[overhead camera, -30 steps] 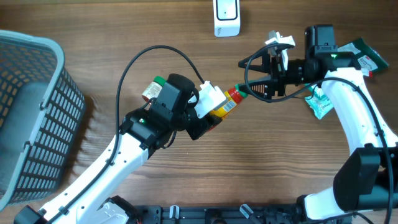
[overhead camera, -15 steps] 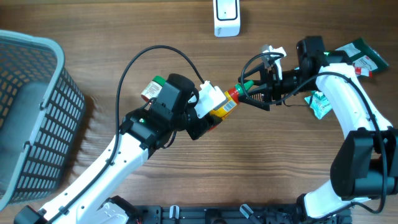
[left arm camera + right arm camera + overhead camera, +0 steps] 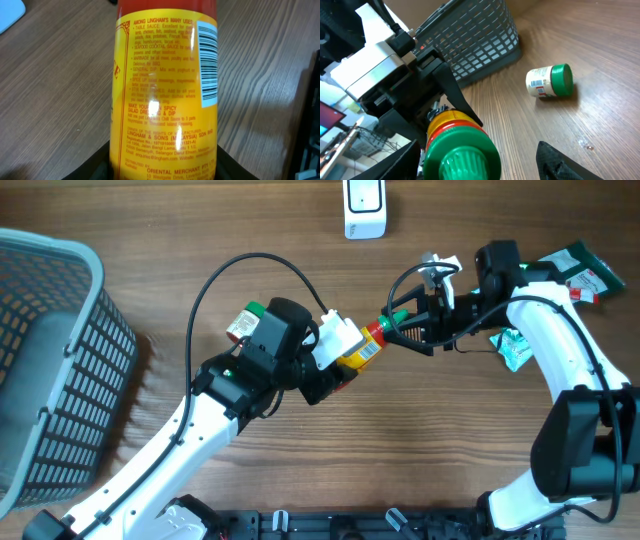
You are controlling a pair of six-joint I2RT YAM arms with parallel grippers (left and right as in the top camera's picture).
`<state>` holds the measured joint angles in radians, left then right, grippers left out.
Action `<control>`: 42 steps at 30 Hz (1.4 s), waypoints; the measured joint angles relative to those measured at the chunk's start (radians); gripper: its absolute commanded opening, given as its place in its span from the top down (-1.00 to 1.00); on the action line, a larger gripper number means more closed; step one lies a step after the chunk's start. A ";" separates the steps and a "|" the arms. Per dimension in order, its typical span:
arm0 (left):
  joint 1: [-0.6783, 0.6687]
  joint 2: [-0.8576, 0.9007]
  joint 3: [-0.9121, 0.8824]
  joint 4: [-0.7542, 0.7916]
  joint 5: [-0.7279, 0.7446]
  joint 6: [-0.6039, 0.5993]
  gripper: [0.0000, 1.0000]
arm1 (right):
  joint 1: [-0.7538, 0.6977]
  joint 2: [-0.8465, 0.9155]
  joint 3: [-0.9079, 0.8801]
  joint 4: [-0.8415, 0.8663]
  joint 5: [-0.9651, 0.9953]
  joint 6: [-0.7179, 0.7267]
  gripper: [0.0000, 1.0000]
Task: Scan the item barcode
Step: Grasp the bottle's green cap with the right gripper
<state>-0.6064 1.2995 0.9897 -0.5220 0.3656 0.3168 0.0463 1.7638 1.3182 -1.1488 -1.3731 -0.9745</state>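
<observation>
Right hand (image 3: 392, 322) advanced around sauce bottle (image 3: 362, 350) cap, little side room.

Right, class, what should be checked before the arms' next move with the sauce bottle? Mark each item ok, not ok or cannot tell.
1. Left end effector grips sauce bottle: ok.
2. Barcode uncovered: ok.
3. Right end effector straddles green cap: ok.
4. Right fingers closed on cap: not ok, gap visible.
5. Barcode faces white device: cannot tell.
</observation>
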 measured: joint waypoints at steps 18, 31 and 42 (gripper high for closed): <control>0.000 0.000 0.000 0.000 0.000 0.000 0.74 | 0.029 0.000 -0.001 0.064 -0.010 0.065 -0.31; 0.019 0.000 0.000 0.000 -0.001 0.000 0.74 | 0.029 0.000 -0.001 0.034 0.012 0.064 -0.04; 0.021 0.000 0.003 -0.001 0.000 0.007 0.72 | 0.027 0.000 -0.001 0.047 -0.034 0.089 0.45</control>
<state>-0.5858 1.2995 0.9924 -0.5228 0.3653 0.3237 0.0731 1.7638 1.3170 -1.1019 -1.4075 -0.8856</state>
